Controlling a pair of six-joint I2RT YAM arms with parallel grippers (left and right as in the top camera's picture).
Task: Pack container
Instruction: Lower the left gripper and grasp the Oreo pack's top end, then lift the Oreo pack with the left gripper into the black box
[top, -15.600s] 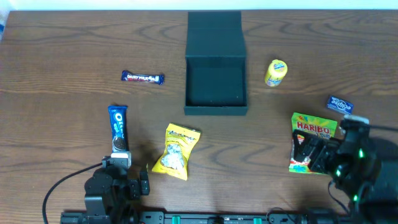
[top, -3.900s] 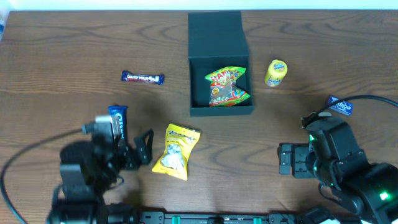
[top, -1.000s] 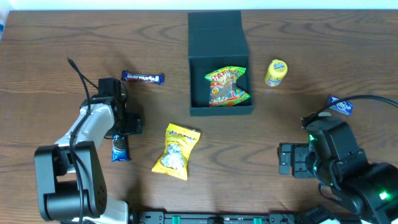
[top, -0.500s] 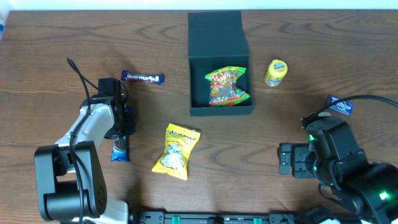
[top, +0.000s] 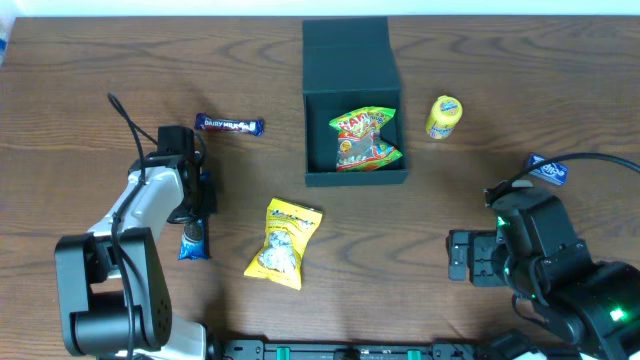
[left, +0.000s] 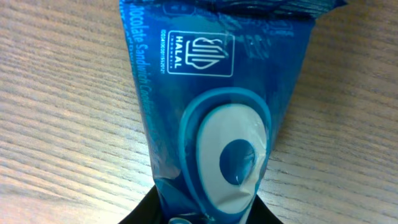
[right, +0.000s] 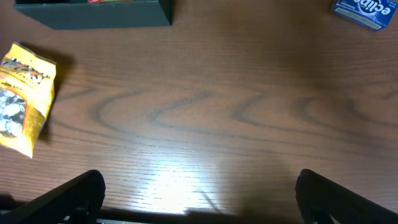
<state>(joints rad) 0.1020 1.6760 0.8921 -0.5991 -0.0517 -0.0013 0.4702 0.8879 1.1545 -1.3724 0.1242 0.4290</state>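
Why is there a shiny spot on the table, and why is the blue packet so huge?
Right wrist view: light glaring off the table near the bottom edge. Left wrist view: the blue packet fills the frame, camera very close.

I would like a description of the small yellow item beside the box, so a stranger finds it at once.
Find the dark green container with its lid open. Right of it, not touching, lies a small yellow tub. Unlike the flat yellow packet further left, it is rounded.
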